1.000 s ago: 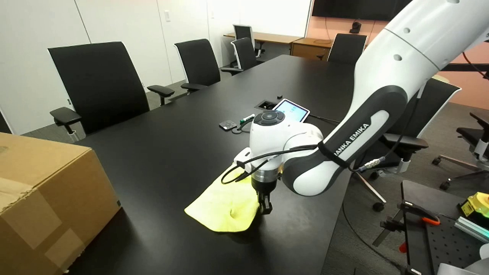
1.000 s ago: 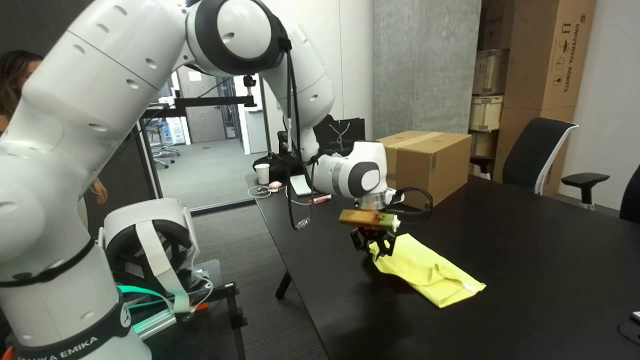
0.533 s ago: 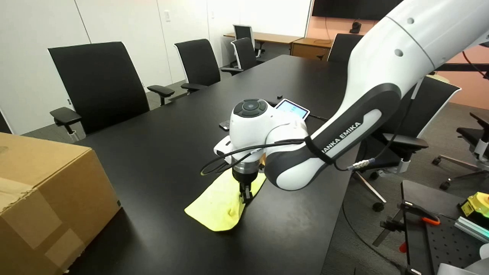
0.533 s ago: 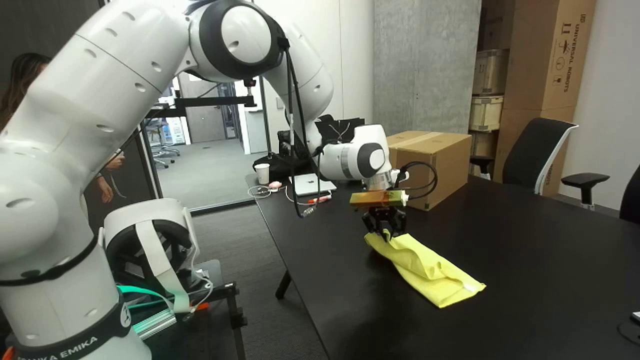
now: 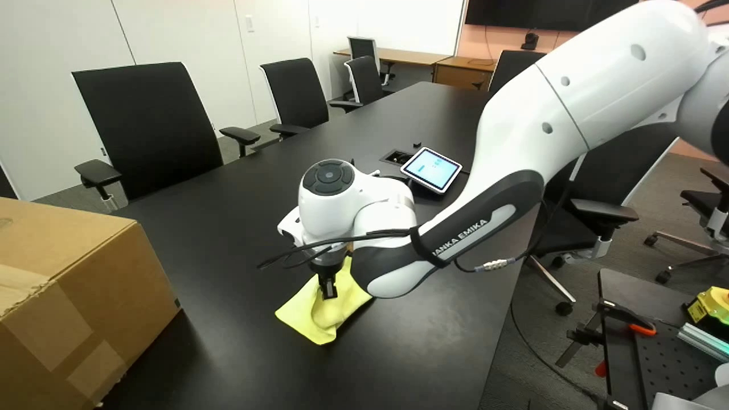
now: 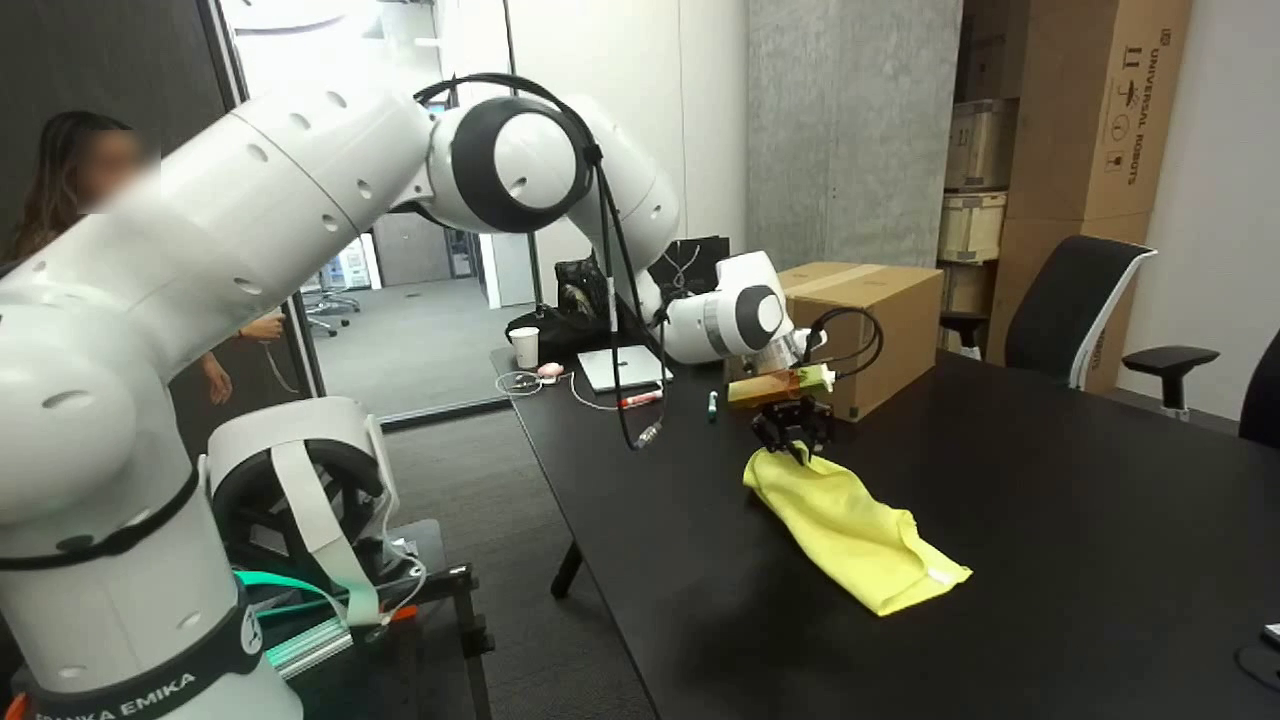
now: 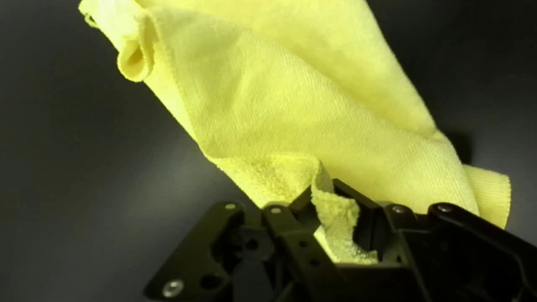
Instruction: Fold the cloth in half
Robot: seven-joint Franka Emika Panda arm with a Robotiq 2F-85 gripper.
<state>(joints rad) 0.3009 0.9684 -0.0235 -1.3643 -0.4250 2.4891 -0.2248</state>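
The yellow cloth (image 5: 342, 310) lies bunched and partly doubled over on the black table. It also shows in an exterior view (image 6: 850, 535) as a long rumpled strip. In the wrist view the cloth (image 7: 272, 100) has one layer lying over another, with a small curl at the upper left. My gripper (image 5: 329, 293) points down over the cloth and is shut on a pinched edge of it. The gripper also shows in an exterior view (image 6: 803, 455), at the cloth's far end. In the wrist view the fingertips (image 7: 324, 188) meet around the cloth, and a strip of it hangs between the fingers.
A brown cardboard box (image 5: 85, 307) stands on the table, close behind the gripper in an exterior view (image 6: 870, 330). A tablet (image 5: 431, 169) lies farther along the table. A laptop (image 6: 615, 368), a white cup (image 6: 524, 347) and markers (image 6: 640, 398) lie near the table's edge.
My gripper has moved across the cloth toward the box side, pulling the held edge over the rest. The cloth is narrower and more bunched. The far corner has stayed in place.
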